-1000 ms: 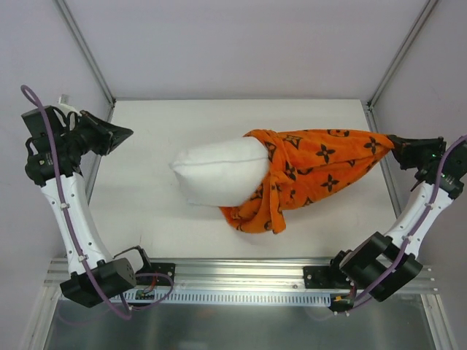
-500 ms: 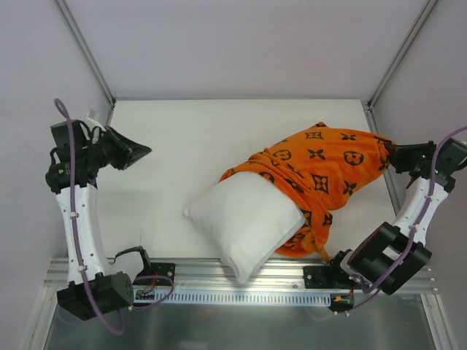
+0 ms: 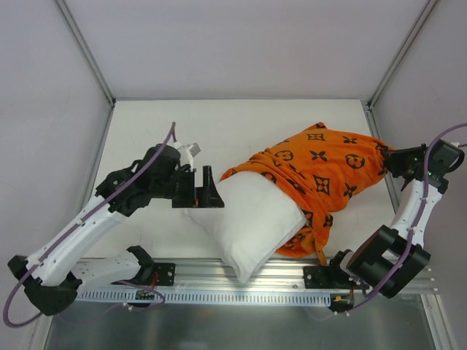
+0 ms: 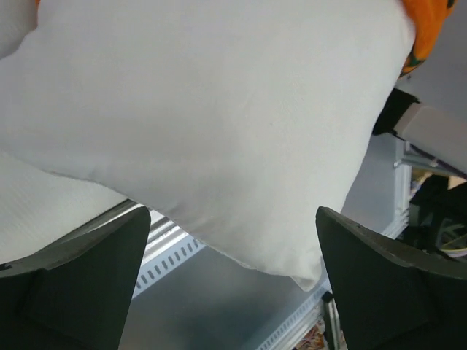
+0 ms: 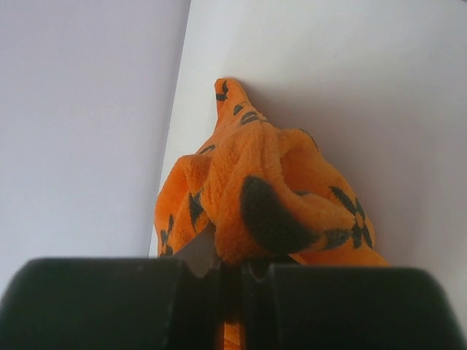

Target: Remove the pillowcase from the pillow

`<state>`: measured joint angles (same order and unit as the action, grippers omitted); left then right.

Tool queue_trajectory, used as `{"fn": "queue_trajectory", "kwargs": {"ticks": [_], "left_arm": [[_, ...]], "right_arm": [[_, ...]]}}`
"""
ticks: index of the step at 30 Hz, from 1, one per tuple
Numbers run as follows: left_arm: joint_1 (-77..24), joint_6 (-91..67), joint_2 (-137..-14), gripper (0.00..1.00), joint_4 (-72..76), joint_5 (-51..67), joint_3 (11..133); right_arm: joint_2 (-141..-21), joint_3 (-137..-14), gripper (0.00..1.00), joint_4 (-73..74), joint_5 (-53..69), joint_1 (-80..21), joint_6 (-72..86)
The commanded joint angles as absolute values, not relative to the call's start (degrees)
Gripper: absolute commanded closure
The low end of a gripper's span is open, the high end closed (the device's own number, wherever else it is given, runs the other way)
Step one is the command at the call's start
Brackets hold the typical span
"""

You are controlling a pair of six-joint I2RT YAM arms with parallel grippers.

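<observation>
No legible text, label, brand name or number in any of the three views. The pillowcase (image 3: pixel 328 164) carries only dark printed motifs (flowers, stars, circles; I can make out no letters among them). I log nothing readable elsewhere.

Pillow (image 3: pixel 248 219) in the middle of the bench (image 3: pixel 182 131), its right end inside the pillowcase (image 3: pixel 321 168), left fingers (image 3: pixel 208 186) beside its left edge, right fingers (image 3: pixel 392 159) on the pillowcase's right end
</observation>
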<state>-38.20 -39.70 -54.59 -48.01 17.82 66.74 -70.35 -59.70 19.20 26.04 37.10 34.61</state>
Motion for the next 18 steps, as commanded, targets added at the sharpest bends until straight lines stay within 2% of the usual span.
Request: {"fn": "queue_trajectory", "kwargs": {"ticks": [1,8,14,15,16,18], "left_arm": [[-50.39,-39.46,-59.22,0.01,-49.13,4.32,71.36],[-65.89,-35.95,-75.12,0.01,-49.48,-4.92,81.11],[-68.64,-34.72,-85.5,0.02,-49.39,-7.38,83.5],[-68.56,-34.19,-87.87,0.07,-49.39,-7.73,83.15],[-68.55,-33.84,-88.76,0.17,-49.39,-7.65,82.97],[-68.29,-34.1,-89.91,0.79,-49.48,-8.08,82.18]], "right_arm": [[-69.17,-59.15,0.99,21.44,26.11,35.6,32.08],[-70.13,-59.76,0.98,22.59,25.66,33.84,30.77],[-71.63,-61.09,0.98,24.61,24.35,31.73,28.83],[-71.54,-60.74,0.98,24.61,24.08,31.64,28.74],[-71.46,-60.56,0.97,24.61,23.91,31.55,28.65],[-71.28,-60.21,0.97,24.78,23.82,31.55,28.22]]}}
